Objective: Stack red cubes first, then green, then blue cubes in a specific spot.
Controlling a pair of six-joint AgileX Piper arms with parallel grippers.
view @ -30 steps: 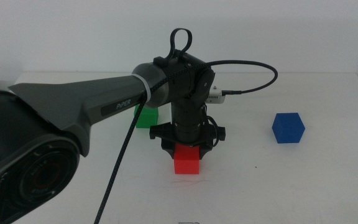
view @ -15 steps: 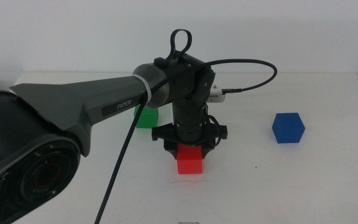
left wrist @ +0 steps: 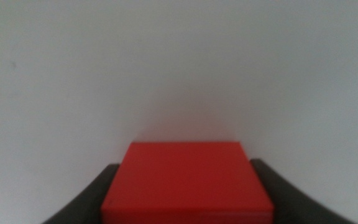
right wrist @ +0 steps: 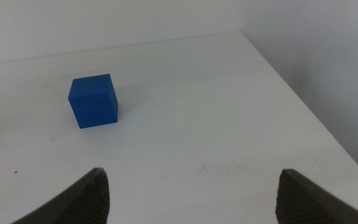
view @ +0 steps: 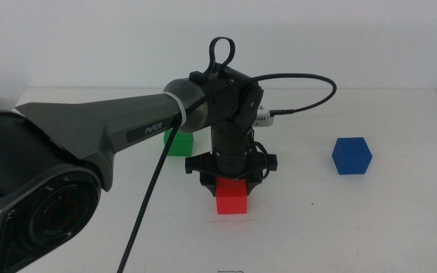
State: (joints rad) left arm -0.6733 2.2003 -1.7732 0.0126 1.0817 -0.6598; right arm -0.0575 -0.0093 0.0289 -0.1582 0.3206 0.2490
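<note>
In the middle view, the left end effector (view: 231,184) points straight down over the red cube (view: 232,198), its dark jaws clasping the cube's upper part from both sides. The cube's lower edge sits at or just above the white table (view: 355,220); whether it rests on the surface cannot be told. The left arm (view: 120,133) reaches in from the side as a long grey link, bends at the wrist, and drops vertically onto the cube, with a black cable (view: 302,91) looping off the wrist. Relative to the red cube, the green cube (view: 179,143) lies just behind and to the left, partly hidden by the arm, and the blue cube (view: 352,155) stands well apart to the right, slightly farther back.

In the left wrist view, the red cube (left wrist: 188,183) fills the space between the two dark jaws, which press against its opposite faces; bare white table lies beyond it.

In the right wrist view, the right end effector (right wrist: 191,193) hovers with its jaws spread wide and nothing between them. The blue cube (right wrist: 93,101) sits on the table beyond the jaws, well clear of them, well to the left of the table's far corner.
</note>
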